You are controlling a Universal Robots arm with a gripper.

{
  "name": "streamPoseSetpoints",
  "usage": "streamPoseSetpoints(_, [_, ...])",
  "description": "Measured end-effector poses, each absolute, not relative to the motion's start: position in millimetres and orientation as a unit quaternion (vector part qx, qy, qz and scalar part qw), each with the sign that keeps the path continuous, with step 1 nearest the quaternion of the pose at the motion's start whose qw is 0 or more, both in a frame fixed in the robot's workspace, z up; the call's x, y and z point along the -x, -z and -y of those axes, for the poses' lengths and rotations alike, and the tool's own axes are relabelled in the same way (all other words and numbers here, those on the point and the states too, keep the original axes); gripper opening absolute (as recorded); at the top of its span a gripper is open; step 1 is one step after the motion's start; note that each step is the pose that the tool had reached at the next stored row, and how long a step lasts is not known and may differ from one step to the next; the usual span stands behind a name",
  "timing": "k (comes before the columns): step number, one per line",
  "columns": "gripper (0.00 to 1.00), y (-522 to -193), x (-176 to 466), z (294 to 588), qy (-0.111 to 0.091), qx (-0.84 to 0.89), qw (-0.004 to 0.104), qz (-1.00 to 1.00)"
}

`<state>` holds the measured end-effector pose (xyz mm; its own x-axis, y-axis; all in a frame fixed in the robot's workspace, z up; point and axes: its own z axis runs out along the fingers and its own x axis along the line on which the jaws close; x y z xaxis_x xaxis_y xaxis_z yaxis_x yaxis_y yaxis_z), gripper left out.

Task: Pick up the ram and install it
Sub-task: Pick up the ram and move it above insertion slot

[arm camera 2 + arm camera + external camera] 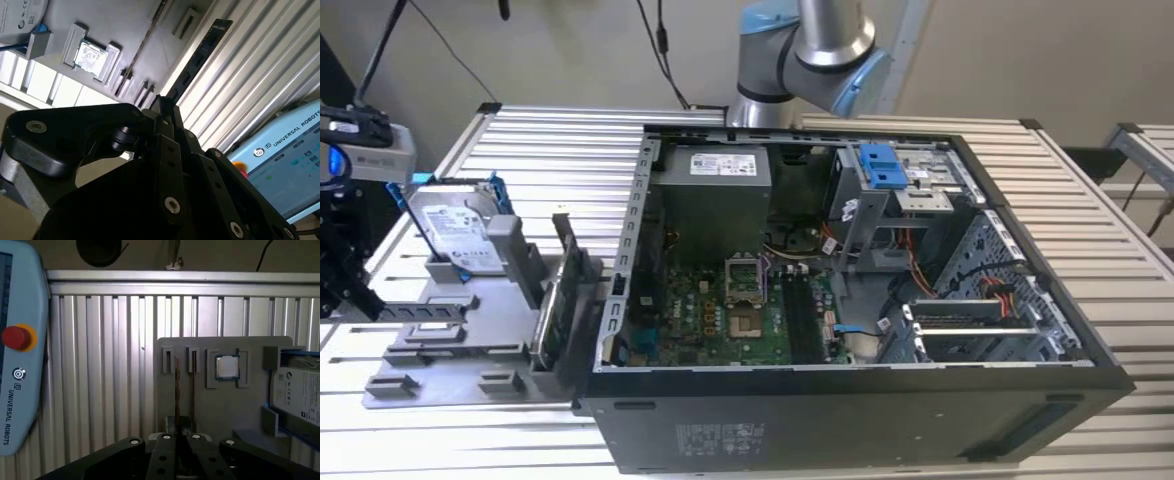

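The ram (176, 390) is a long dark stick that is held in my gripper above a grey fixture (210, 410). Its flat dark side shows in the second wrist view (200, 55). In the exterior view the ram (568, 280) is in the air over the fixture side farthest from the open computer case (854, 300). My gripper (180, 436) holds the ram by one end. The black fingers (167, 125) come together at their tips, with the ram between them.
An upright card (193, 390) stands in the fixture, then a processor chip (227, 366) and a hard drive in a blue frame (300, 390). A teach pendant (20, 365) lies close by on the ribbed metal table (100, 365). The arm's base (801, 50) is behind the case.
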<state>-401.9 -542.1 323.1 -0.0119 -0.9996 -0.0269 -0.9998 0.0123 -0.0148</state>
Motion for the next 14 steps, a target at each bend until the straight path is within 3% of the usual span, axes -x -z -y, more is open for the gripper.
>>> streamPoseSetpoints(14, [0.14, -342.8, 401.9, 542.1, -0.004, 0.703, 0.015, -0.711])
